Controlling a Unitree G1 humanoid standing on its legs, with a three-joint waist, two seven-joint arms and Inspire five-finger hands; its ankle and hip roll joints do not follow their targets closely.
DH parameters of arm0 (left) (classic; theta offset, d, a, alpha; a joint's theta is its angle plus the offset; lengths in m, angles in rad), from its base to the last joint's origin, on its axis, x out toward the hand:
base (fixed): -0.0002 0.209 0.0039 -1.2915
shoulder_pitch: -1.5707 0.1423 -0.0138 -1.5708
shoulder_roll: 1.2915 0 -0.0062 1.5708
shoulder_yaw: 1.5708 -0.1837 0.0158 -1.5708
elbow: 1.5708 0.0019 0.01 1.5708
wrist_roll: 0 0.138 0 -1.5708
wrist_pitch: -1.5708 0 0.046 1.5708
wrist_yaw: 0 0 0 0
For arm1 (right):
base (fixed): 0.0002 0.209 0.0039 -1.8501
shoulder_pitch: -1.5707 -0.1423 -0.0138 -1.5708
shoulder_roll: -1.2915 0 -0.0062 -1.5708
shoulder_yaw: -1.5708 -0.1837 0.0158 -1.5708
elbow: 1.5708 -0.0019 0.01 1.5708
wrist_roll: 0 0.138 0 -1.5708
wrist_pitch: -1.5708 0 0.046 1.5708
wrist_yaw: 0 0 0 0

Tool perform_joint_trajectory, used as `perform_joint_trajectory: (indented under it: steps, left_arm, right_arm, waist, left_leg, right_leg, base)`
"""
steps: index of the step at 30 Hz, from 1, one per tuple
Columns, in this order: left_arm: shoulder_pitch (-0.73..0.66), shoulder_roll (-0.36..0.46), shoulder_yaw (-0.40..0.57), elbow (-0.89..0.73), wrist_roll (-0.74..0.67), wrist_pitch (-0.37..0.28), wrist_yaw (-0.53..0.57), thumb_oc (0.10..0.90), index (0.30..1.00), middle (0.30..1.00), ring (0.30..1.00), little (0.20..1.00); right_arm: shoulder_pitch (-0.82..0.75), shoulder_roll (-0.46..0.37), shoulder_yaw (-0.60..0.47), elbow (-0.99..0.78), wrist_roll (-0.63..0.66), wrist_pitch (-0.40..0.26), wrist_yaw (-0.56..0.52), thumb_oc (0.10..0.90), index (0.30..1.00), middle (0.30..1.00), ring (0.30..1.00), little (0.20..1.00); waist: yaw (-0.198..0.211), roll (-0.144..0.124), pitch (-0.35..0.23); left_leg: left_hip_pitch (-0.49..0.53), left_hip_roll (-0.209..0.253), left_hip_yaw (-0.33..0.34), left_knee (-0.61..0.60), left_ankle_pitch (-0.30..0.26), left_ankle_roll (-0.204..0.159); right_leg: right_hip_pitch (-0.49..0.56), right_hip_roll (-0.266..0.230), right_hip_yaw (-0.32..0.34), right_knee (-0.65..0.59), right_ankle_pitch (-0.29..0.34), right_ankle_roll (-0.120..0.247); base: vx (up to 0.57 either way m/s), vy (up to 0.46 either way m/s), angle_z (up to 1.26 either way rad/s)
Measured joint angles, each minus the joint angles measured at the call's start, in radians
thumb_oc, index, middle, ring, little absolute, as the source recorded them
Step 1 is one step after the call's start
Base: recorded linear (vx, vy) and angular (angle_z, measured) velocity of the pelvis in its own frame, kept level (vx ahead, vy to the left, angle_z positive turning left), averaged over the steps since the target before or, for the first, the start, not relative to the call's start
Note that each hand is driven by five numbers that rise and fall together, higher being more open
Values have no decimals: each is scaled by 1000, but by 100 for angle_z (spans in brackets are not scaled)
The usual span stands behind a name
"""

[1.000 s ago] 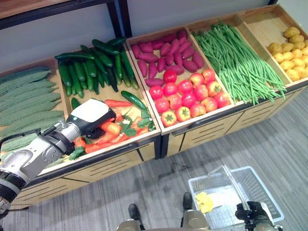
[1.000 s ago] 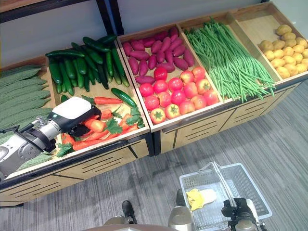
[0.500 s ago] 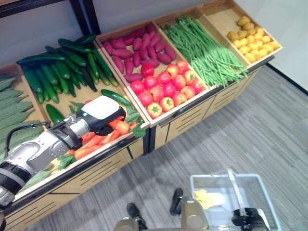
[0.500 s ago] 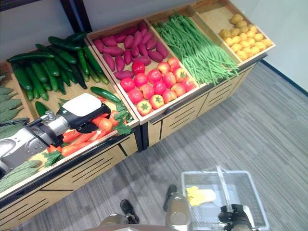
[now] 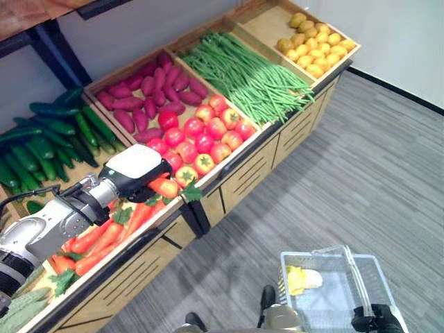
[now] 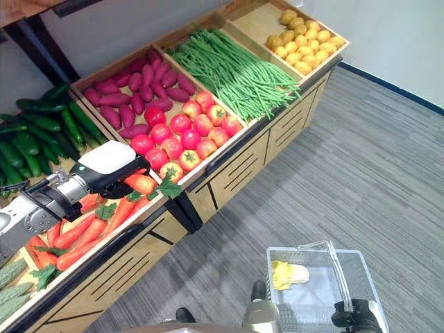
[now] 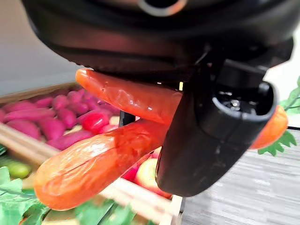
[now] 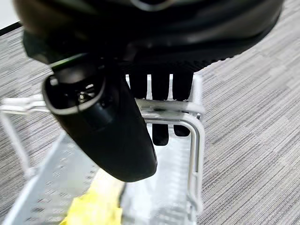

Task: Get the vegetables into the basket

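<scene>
**Carrots in hand, basket waiting**

A grey carpeted floor [image 5: 361,173] runs before a wooden produce stand [image 5: 236,177] of slanted bins against a pale wall; from its left end to its right lie ridged green gourds, cucumbers [image 5: 41,139], carrots [image 5: 104,239], sweet potatoes [image 5: 142,94] above tomatoes [image 5: 201,135], green beans [image 5: 250,73] and potatoes [image 5: 316,48]. The left hand [image 5: 139,170] hangs over the front edge of the carrot bin, by the corner that meets the tomatoes; the left wrist view shows its thumb and fingers curled round two carrots [image 7: 117,136], leaves trailing off one end. The right hand [image 8: 108,122] is clenched on the handle of the plastic basket [image 6: 361,277], which hangs low over the floor well apart from the stand; something yellow [image 6: 288,274] already lies inside it.

The step in hand looks like the carry across to the basket. To do it well: keep the clench firm, since two tapered carrots could slip against each other; clear the bin's front lip; bring the load above the basket's open middle, away from the raised handle; lower before letting go; hold the basket level.
</scene>
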State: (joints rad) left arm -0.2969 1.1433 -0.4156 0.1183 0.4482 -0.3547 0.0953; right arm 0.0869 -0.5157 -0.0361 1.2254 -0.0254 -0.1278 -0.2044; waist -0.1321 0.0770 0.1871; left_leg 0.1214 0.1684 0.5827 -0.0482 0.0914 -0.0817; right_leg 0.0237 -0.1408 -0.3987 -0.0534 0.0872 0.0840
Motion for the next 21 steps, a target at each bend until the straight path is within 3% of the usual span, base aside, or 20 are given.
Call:
perform_joint_trajectory:
  steps: [3,5,7,8,9,10,11,13,15,16,17,19,21]
  left_arm:
    - [-11,-51,-6,11,-18,0,-12,400,300,300,300,300]
    - [-8,-58,-6,17,-28,2,-13,400,300,300,300,300]
    - [-2,-57,-2,16,-37,-1,-11,400,300,300,300,300]
    - [0,-57,-2,12,-37,-1,-11,400,300,300,300,300]
    - [7,-56,5,5,-37,-2,-4,400,300,300,300,300]
    - [14,-54,6,1,-37,-2,-4,400,300,300,300,300]
    - [18,-52,7,-1,-36,-3,-4,400,300,300,300,300]
    - [24,-49,7,-16,-35,-4,-4,400,300,300,300,300]
    - [27,-46,10,-28,-36,0,-4,400,300,300,300,300]
    - [26,-30,18,-47,-37,-2,-1,400,300,300,300,300]
    - [26,-21,17,-47,-37,-1,-2,400,300,300,300,300]
    - [30,-10,18,-48,-37,4,-2,400,300,300,300,300]
    - [32,24,18,-50,-37,4,-5,400,300,300,300,300]
  right_arm:
    - [-9,-9,-1,-2,0,-14,0,400,300,300,300,300]
    - [-19,-14,1,7,0,-16,0,400,300,300,300,300]
    - [-54,-38,2,0,1,-9,-3,400,300,300,300,300]
    - [-66,-46,1,1,1,-9,-4,400,300,300,300,300]
    - [-114,-47,3,21,1,-15,-7,400,300,300,300,300]
    - [-134,-48,3,27,1,-12,-9,400,300,300,300,300]
    - [-152,-53,4,27,1,-12,-10,400,300,300,300,300]
    - [-142,-67,4,23,1,-14,-15,400,300,300,300,300]
    - [-128,-61,6,17,1,-14,-16,400,300,300,300,300]
    - [-96,-53,5,25,1,-10,-15,400,300,300,300,300]
    - [-82,-51,5,30,1,0,-15,400,300,300,300,300]
    - [-48,-37,3,22,1,3,-15,400,300,300,300,300]
    - [-48,-5,4,21,0,4,-12,400,300,300,300,300]
  waist:
    - [-1,7,4]
    - [34,-8,14]
    - [44,-14,20]
    - [47,-15,21]
    - [61,-21,24]
    - [85,-25,28]
    - [93,-33,41]
    - [70,-3,53]
    - [76,-17,60]
    - [77,-43,65]
    - [64,-51,64]
    - [61,-58,62]
    - [61,-59,61]
  left_leg:
    - [-12,16,-28,77,9,-14]
    - [-34,32,-117,177,12,-35]
    - [-66,11,-259,212,-47,-112]
    - [-59,-15,-334,123,-54,-116]
    - [-82,-49,-489,-3,-56,-100]
    - [-86,-61,-578,-49,-49,-88]
    - [-113,-67,-626,-49,-40,-77]
    - [-156,-47,-597,-1,-23,-45]
    - [-156,-59,-571,11,-11,-26]
    - [-136,-111,-542,-20,-7,7]
    - [-124,-138,-538,-47,11,31]
    - [-106,-176,-503,-47,1,58]
    - [-88,-201,-463,-47,-17,72]
  right_leg:
    - [22,2,-4,-7,-6,-7]
    - [28,-6,38,-4,-2,-27]
    - [25,-3,85,-19,9,-44]
    - [14,-1,112,-23,17,-47]
    - [-13,13,176,-34,13,-42]
    - [-32,21,227,-34,16,-46]
    - [-42,22,260,-34,27,-43]
    - [-32,32,273,-37,41,-18]
    - [-27,15,282,-34,41,-3]
    - [-42,-41,287,-32,27,18]
    - [-42,-62,288,-32,41,33]
    - [-44,-100,324,-23,71,68]
    - [-47,-124,350,-23,80,81]
  base:
    - [-37,-207,-1]
    - [-11,-25,-45]
    - [37,36,-59]
    - [109,93,-91]
    - [125,110,-123]
    - [75,71,-139]
    - [87,208,-125]
    - [84,243,-78]
    - [66,227,-43]
    - [53,238,-37]
    - [34,261,-19]
    - [-1,253,-27]
    - [-31,249,-53]
